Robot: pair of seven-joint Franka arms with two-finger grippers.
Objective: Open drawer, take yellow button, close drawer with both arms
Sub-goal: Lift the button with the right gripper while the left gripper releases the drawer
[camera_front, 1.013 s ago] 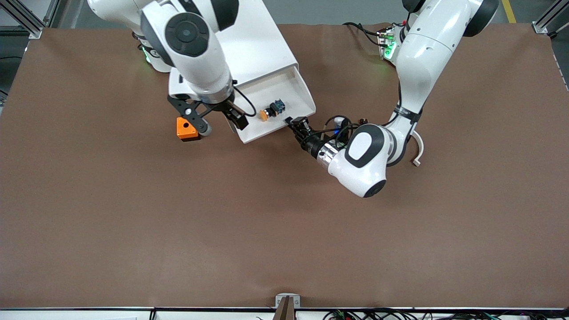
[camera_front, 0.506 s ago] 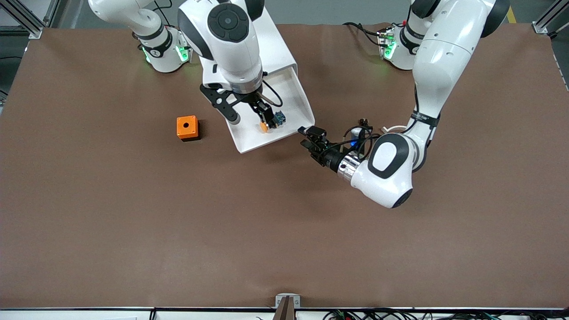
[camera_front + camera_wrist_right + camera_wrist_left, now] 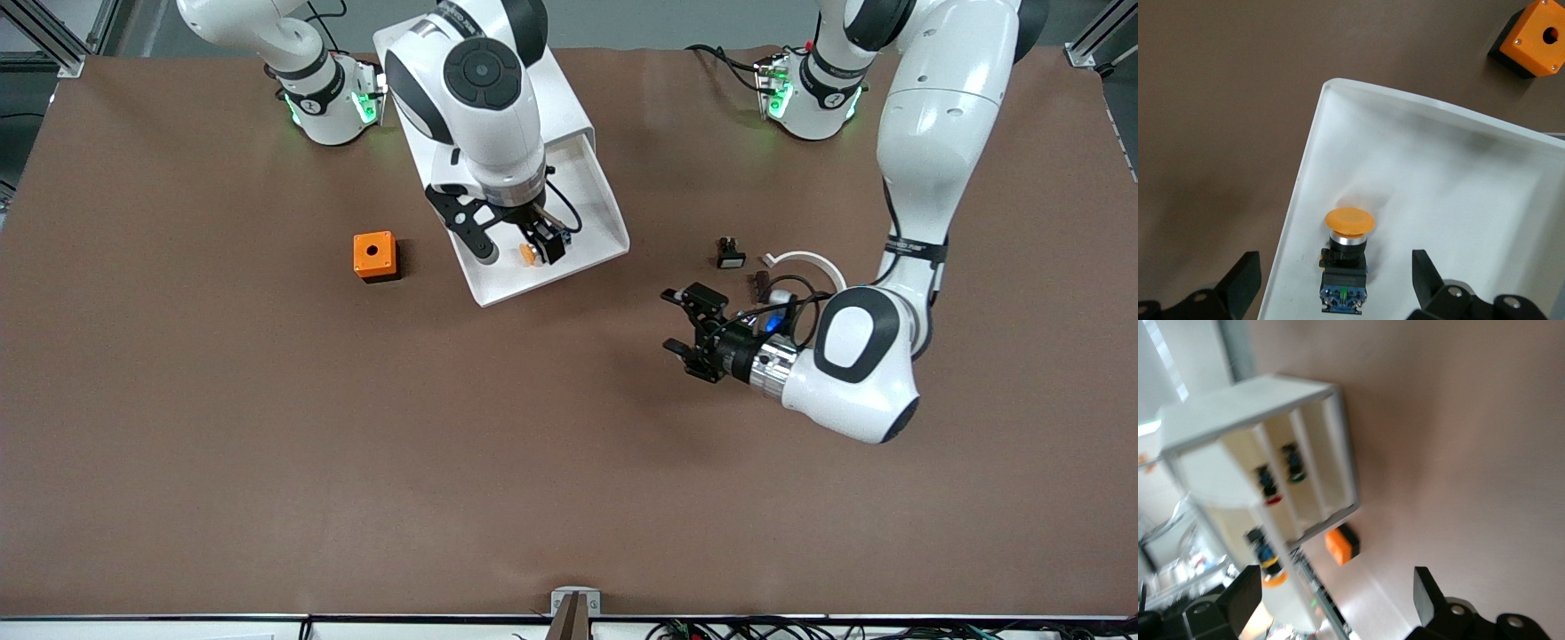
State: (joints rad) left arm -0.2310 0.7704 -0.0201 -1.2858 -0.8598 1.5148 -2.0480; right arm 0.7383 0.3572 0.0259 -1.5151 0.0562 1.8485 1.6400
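Hanging over the pulled-out drawer point(image 3: 569, 222), the right claw point(image 3: 514, 244) has its fingers apart with the button point(image 3: 1347, 257) lying directly beneath, between them. Taking it looks like the step in hand: descend, then pinch. The left claw point(image 3: 696, 332), also spread, is moving away from the drawer over bare worktop point(image 3: 267, 444).

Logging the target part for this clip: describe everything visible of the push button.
The push button has a round orange mushroom cap, a silvery collar, a black body and a blue rear end. It lies on its side on the floor of the open white drawer, near the drawer's front wall. The right gripper hangs over it, jaws open on either side, not touching it.
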